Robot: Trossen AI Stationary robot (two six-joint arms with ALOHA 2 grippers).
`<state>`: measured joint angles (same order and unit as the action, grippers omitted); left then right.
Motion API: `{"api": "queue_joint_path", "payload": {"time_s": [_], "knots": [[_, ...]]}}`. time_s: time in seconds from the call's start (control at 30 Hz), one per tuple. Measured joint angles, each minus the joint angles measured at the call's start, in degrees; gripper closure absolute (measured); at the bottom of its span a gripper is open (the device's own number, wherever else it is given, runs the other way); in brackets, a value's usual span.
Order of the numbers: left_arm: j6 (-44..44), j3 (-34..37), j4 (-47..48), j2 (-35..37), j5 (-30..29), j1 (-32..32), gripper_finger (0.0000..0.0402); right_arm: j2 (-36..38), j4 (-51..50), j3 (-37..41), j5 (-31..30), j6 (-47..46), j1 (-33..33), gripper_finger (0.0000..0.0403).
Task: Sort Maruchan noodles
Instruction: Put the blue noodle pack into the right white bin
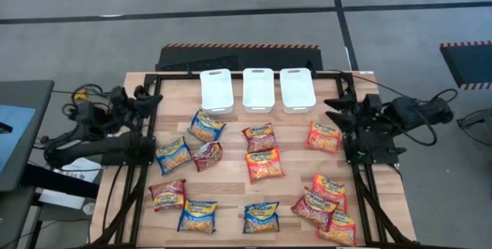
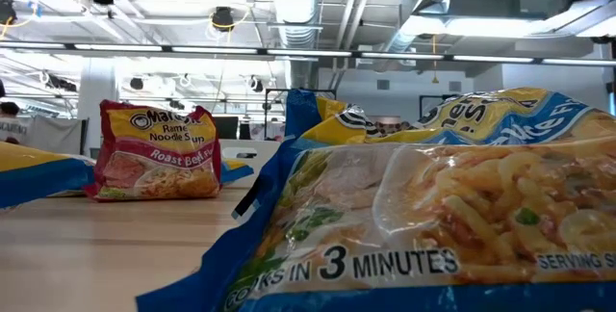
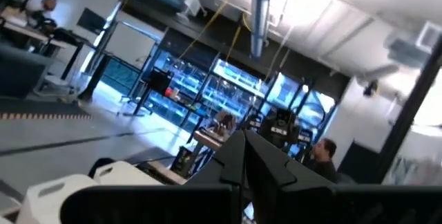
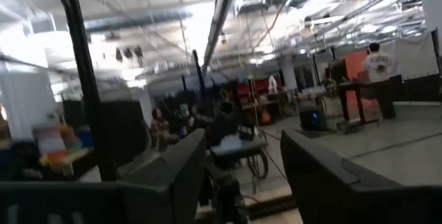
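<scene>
Wooden desk (image 1: 231, 184) strewn with Maruchan noodles (image 1: 264, 164) — centre through near edge. Left fingers (image 1: 151, 99) closed at left edge; right fingers (image 1: 335, 111) spread at right edge — holding nothing.

So the high view sits above the wooden table (image 1: 231, 195) looking straight down, far enough up to catch the whole tabletop, both arms and the grey floor around it. The low view is parked right at table-top height, facing level across the table into the room, and it's practically nose-to-nose with a blue noodle packet (image 2: 423, 216), with a maroon packet (image 2: 159, 153) farther back on the table. Both wrist views are tilted up off the table, looking past their own dark fingers into the room and ceiling. High and low views share the table and its packets.
</scene>
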<state>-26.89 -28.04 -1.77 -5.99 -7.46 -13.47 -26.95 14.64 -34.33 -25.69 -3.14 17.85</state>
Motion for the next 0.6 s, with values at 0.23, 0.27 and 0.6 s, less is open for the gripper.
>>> {"api": "queue_joint_path", "payload": {"time_s": [0.23,0.27,0.6], "knots": [[2.45,-9.19,14.56,-4.94,3.21,0.0,0.0402,-11.62,-9.03,-9.24,0.02,-9.04,0.0,0.0164],[2.68,-9.75,16.34,-5.51,3.66,0.0,0.0401,-13.28,-11.17,-10.33,0.02,-11.47,0.0,0.0164],[3.84,-10.14,28.25,-7.66,4.12,0.0,0.0401,-31.32,-23.38,-14.09,4.8,-34.4,1.52,0.0164]]}}
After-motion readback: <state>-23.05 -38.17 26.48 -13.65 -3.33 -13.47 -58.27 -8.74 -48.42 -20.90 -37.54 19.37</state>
